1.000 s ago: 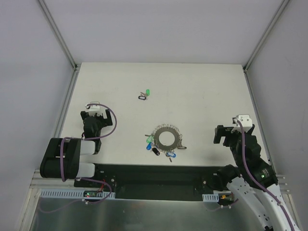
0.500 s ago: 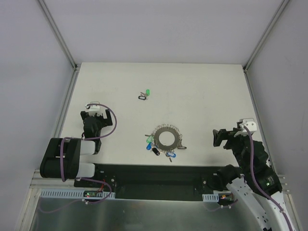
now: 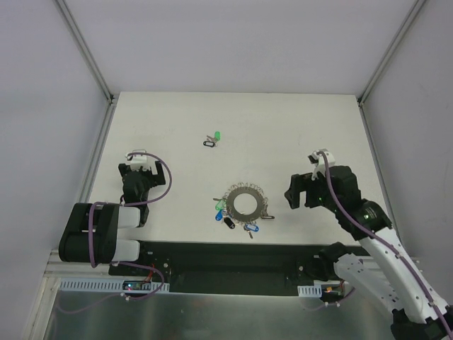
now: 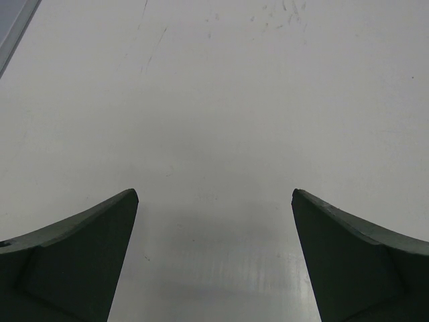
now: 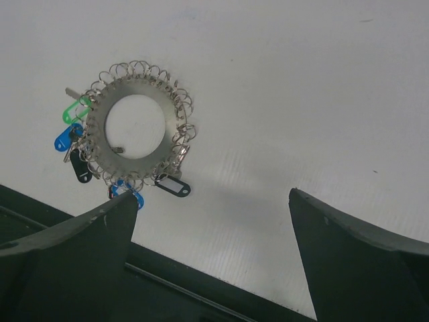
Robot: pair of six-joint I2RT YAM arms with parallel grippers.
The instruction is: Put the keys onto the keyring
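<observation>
Both of my tools are spread to their widest and hold nothing. The left tool [image 4: 214,194] looks down on bare desk [image 4: 221,87], and the right tool [image 5: 213,196] hangs over the desk just to the right of the keyring [image 5: 134,127]. The keyring lies flat close to the desk's near edge, between my 2 arms, with several coloured keys [image 5: 64,139] clustered at its near-left rim among the wire loops [image 5: 144,68] (whether each is truly threaded, I cannot tell). 2 more, a green-headed key [image 3: 218,134] and a black-headed key [image 3: 208,144], lie together well apart from it, farther up the desk.

I judge those 2 featherlight, flat and apt to skate on the smooth top, so I would pinch one across the edges of its plastic head, leaving its metal end free. The ring looks stiff and heavier, its loops springy. I would pin it by the plain metal band, from rim to centre hole.
</observation>
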